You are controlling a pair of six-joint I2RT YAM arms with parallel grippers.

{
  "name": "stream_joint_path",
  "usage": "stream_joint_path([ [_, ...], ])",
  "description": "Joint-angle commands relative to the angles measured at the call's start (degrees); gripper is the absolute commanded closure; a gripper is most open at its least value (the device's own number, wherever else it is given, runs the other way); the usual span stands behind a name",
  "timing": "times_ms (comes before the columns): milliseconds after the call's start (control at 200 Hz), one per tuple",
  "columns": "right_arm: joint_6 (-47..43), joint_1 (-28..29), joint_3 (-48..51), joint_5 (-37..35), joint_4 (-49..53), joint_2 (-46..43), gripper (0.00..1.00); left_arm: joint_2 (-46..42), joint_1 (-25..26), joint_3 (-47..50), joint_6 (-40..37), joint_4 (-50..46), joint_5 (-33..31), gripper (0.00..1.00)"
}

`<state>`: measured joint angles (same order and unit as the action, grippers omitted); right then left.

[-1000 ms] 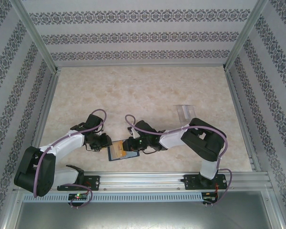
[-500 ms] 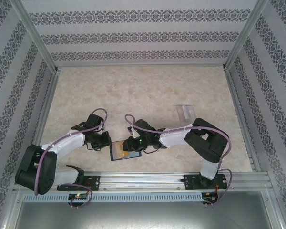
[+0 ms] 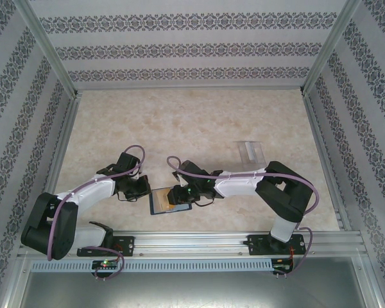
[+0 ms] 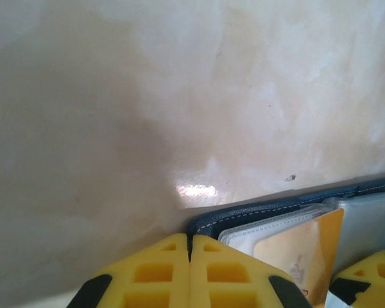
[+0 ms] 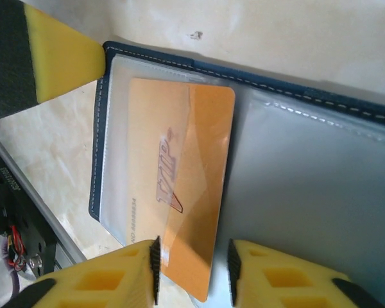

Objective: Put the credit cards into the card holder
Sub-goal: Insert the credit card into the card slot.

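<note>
The dark navy card holder (image 3: 155, 210) lies open on the table near the front edge, its clear sleeves facing up (image 5: 308, 192). My left gripper (image 3: 147, 190) is shut on the holder's stitched navy edge (image 4: 276, 208), fingertips meeting at its corner (image 4: 190, 239). An orange card (image 5: 192, 160) printed "VIP" sits partly inside the left sleeve, its near end sticking out. My right gripper (image 5: 192, 247) stands open around that near end, with a gap on the right side. The same card (image 4: 301, 247) shows in the left wrist view.
A small clear plastic piece with grey stripes (image 3: 250, 151) lies on the marbled table at the right rear. An aluminium rail (image 3: 192, 240) runs along the front edge just in front of the holder. Patterned walls close in three sides.
The holder and the right gripper have drifted slightly right. The right arm's elbow has swung further right. The left grip has closed.
</note>
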<state>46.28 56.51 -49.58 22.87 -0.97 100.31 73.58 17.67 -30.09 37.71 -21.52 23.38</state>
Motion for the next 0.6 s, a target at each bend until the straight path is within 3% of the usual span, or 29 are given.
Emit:
stream_joint_path([
  [0,-1.58,1.18,-1.85,-1.35,2.55,-0.44,0.71,0.59,0.59,0.6,-0.02,1.23,0.56,1.0],
  [295,-1.02,2.66,-4.7,0.05,1.52,2.37,0.74,-0.82,0.58,1.3,0.48,0.84,0.17,1.0],
  [485,-1.2,2.9,-4.91,-1.71,3.08,1.21,0.69,-1.65,0.61,1.42,0.3,0.14,-0.09,1.0],
  [600,-2.06,2.9,-4.92,-5.14,6.42,-0.03,0.58,-2.13,0.56,2.23,0.8,1.43,0.07,1.0],
])
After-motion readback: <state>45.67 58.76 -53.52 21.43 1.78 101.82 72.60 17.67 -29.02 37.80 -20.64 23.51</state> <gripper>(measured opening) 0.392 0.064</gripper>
